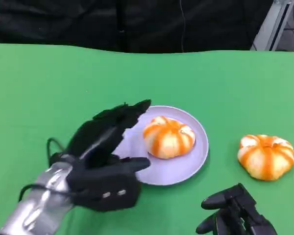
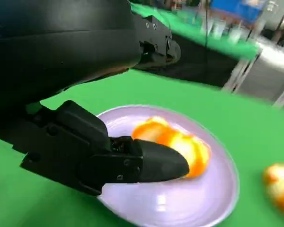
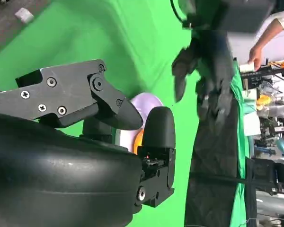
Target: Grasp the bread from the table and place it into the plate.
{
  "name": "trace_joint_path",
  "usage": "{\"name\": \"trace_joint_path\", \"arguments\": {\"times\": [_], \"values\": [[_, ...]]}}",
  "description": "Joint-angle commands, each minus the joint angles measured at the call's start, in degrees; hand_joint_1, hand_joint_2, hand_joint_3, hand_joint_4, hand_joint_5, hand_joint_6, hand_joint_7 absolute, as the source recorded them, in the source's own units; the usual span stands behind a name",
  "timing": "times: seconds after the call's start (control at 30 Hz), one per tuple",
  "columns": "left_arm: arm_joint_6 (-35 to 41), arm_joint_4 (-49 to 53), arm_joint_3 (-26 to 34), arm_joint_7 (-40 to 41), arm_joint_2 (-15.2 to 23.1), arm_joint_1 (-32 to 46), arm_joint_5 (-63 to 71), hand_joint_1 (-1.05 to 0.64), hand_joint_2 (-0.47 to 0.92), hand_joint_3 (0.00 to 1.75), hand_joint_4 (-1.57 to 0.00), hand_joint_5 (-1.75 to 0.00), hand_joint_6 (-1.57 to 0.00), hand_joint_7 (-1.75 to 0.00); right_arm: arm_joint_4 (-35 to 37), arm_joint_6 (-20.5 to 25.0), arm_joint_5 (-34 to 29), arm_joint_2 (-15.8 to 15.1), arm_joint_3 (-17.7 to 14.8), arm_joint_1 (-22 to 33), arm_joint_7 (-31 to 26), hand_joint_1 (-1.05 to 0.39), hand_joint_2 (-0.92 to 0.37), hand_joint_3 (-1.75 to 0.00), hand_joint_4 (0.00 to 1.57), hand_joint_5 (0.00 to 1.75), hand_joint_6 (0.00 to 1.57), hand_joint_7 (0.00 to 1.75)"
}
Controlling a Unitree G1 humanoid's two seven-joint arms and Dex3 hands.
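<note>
Orange-striped bread (image 1: 266, 156) on the table lies at one o'clock from my right hand (image 1: 235, 213), the nearer one. I see that hand empty with loose fingers, and my left hand (image 1: 105, 159) open beside the plate (image 1: 186, 169).

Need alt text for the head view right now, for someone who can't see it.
An orange-and-white striped bread roll sits on a round lavender plate on the green table, with the left hand open beside it. A second matching roll lies on the table near the right hand.

right hand (image 1: 235, 213) cut off at frame bottom, plate (image 1: 186, 164) rim partly behind left hand (image 1: 105, 156)
</note>
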Motion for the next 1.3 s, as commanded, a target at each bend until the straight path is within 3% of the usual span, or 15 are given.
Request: {"name": "trace_joint_path", "arguments": {"times": [0.03,0.1,0.17,0.2,0.27,0.33,0.37,0.4,0.47,0.67,0.97,1.2,1.3], "values": [[-10.17,0.9,5.02,6.76,0.45,5.49,-3.59,-0.54,0.92,0.34,-0.36,-0.57,-0.4,-0.14,-0.26,-0.33,0.24,-0.52,-0.66,0.22,0.03,-0.26,-0.92,-0.99,0.19,1.75,0.09,1.75],[-13.67,1.48,6.57,10.19,0.08,7.08,-3.15,-0.46,0.92,0.3,-0.49,-0.69,-0.57,-0.22,-0.29,-0.34,0.5,-0.54,-0.71,0.29,0.16,-0.26,-0.92,-0.99,0.19,1.75,0.08,1.75],[-17.47,1.84,8.3,12.82,-1.04,8.97,-4.54,-0.44,0.92,0.29,-0.53,-0.72,-0.61,-0.24,-0.45,-0.41,0.52,-0.57,-0.61,0.45,0.22,-0.26,-0.92,-0.99,0.19,1.75,0.08,1.75],[-20.32,1.95,9.59,14.07,-2.06,10.59,-6.54,-0.35,0.92,0.24,-0.65,-0.82,-0.77,-0.3,-0.53,-0.54,0.61,-0.58,-0.54,0.55,0.3,-0.26,-0.92,-0.99,0.19,1.75,0.08,1.75],[-24.1,2.17,11.5,14.59,-3.9,13.1,-10.58,-0.27,0.92,0.2,-0.71,-0.93,-0.88,-0.34,-0.75,-0.5,0.68,-0.51,-0.42,0.72,0.33,-0.26,-0.92,-1.0,0.19,1.75,0.08,1.75],[-26.06,2.45,12.6,13.13,-5.29,14.97,-14.35,-0.2,0.91,0.25,-0.73,-1.03,-0.95,-0.39,-1.13,-0.13,0.65,-0.44,-0.31,0.89,0.26,-0.26,-0.92,-1.0,0.19,1.75,0.08,1.75],[-27.45,2.66,13.05,12.19,-5.68,16.14,-16.32,-0.17,0.86,0.4,-0.73,-1.1,-0.97,-0.46,-1.4,0.15,0.46,-0.42,-0.27,0.99,0.12,-0.26,-0.92,-1.0,0.19,1.75,0.08,1.75],[-28.44,2.86,13.38,11.45,-5.88,16.83,-17.49,-0.14,0.75,0.67,-0.73,-1.2,-0.94,-0.61,-1.58,0.34,0.33,-0.41,-0.25,1.06,0.02,-0.26,-0.92,-0.99,0.19,1.75,0.08,1.75],[-30.47,2.86,13.97,9.6,-6.01,18.48,-19.74,-0.13,0.68,0.84,-0.73,-1.29,-0.91,-0.76,-1.75,0.23,0.22,-0.56,-0.31,1.27,0.01,-0.26,-0.92,-0.99,0.19,1.75,0.08,1.75],[-31.97,1.31,15.79,6.24,-7.08,21.96,-22.74,-0.09,0.6,0.95,-0.83,-1.4,-0.88,-0.98,-1.88,0.12,0.47,-0.41,-0.17,1.69,0.0,-0.25,-0.92,-1.0,0.2,1.75,0.08,1.75],[-32.76,2.1,18.3,4.85,-9.33,23.35,-22.46,-0.07,0.61,0.93,-0.88,-1.5,-0.88,-1.03,-1.45,0.1,0.71,-0.31,-0.28,1.28,0.13,-0.26,-0.92,-0.99,0.18,1.75,0.07,1.75],[-31.94,4.45,18.37,2.16,-12.07,23.43,-26.61,-0.05,0.47,1.24,-0.81,-1.55,-0.81,-1.25,-0.41,-1.31,0.72,-0.97,-1.02,1.06,0.64,-0.26,-0.92,-1.0,0.2,1.75,0.07,1.75],[-32.59,5.88,18.64,-0.01,-12.37,23.41,-28.58,-0.05,0.54,1.12,-0.78,-1.54,-0.78,-1.28,0.79,-2.6,0.53,-0.83,-1.0,1.03,0.74,-0.26,-0.92,-1.0,0.2,1.75,0.06,1.75]]}}
